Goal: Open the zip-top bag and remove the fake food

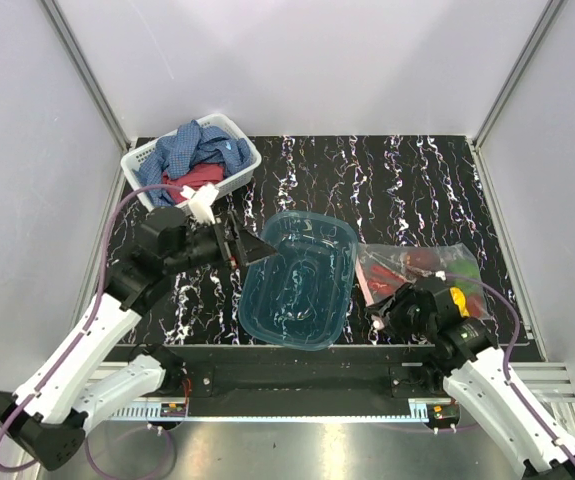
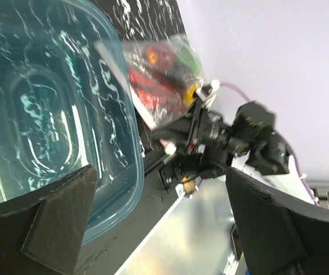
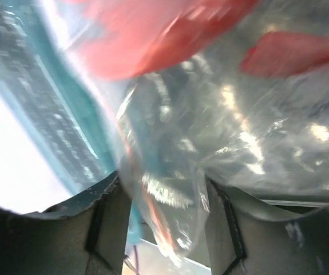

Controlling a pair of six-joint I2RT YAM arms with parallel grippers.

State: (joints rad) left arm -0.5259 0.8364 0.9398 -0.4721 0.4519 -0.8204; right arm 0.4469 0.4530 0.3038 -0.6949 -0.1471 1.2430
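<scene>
A clear zip-top bag is seen lying on the black marbled table, just right of a teal translucent tub and touching its right wall, with its pinkish-red zip strip turned toward the tub. Fake food is held inside the bag: red pieces, a yellow piece and a green piece can be made out through the crinkled plastic. At the table's far left corner a white basket is filled with a blue cloth and a red cloth. The right gripper is brought low over the bag's near corner by the zip strip, with the forearm stretched in from the near right edge. Its fingers are drawn partway together, with a fold of plastic caught between them; whether the fold is clamped cannot be told. The left gripper is held at the tub's left rim, the arm bent sharply at the elbow and pointed rightward, the jaws spread wide with nothing between them.
</scene>
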